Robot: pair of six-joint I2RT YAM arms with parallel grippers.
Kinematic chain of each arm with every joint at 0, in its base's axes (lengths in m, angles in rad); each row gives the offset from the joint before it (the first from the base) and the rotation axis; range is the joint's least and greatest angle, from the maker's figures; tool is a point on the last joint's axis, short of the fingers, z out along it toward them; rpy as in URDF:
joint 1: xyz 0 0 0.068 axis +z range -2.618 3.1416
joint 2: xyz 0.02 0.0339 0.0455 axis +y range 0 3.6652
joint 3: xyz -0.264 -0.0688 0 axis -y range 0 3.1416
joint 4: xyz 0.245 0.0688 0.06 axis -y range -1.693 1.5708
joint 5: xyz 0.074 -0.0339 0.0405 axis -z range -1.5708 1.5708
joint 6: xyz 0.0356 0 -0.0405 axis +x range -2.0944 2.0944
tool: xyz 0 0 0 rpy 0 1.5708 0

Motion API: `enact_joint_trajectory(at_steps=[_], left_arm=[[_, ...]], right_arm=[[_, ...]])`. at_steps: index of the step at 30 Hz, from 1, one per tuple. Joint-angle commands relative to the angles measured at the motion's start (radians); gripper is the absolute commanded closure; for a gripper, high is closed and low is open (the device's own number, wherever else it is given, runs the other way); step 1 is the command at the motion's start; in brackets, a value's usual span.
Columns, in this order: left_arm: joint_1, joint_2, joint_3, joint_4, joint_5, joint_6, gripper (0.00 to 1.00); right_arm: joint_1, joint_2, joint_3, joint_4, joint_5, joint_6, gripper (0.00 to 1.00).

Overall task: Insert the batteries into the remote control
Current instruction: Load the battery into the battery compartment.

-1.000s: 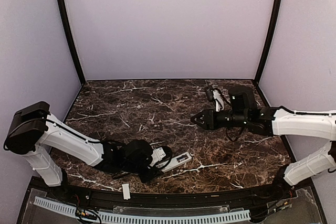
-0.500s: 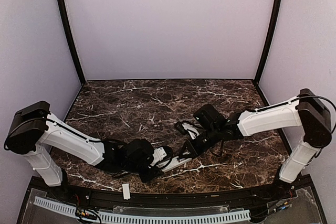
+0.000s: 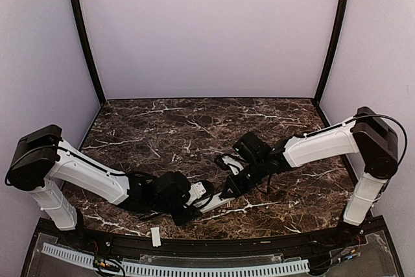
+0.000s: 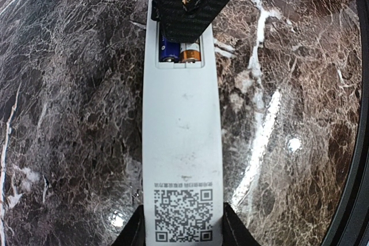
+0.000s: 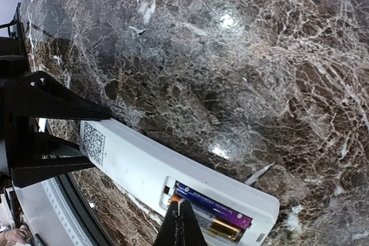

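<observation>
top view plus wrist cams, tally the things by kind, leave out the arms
remote control: 1
batteries, both in its open compartment: 2
white strip: 1
total: 4

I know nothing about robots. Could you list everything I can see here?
remote control: one, white, back side up near the table's front, battery bay open
batteries: two, one blue, one orange, side by side in that bay
flat strip: one, white, at the table's front edge
table: one, dark brown marble, white veins
walls: pale lilac, around the table
left arm, right arm: two, white with black joints, either side
left pincer: one, black, gripping the remote's label end
right pincer: one, black, shut, tip over the batteries
</observation>
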Motion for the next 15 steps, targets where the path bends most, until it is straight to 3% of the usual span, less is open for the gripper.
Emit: enact_joint_trajectory(at_steps=[1, 11, 15], left_arm=[[-0.004, 0.043, 0.003, -0.068, 0.028, 0.004, 0.67], [-0.004, 0.041, 0.002, -0.072, 0.027, 0.008, 0.67], [-0.004, 0.04, 0.001, -0.073, 0.026, 0.008, 0.67]], right_arm=[[0.002, 0.036, -0.001, -0.015, 0.023, -0.011, 1.0], [-0.004, 0.051, -0.054, -0.042, 0.102, 0.003, 1.0], [-0.003, 0.013, -0.008, -0.069, 0.056, -0.021, 1.0]])
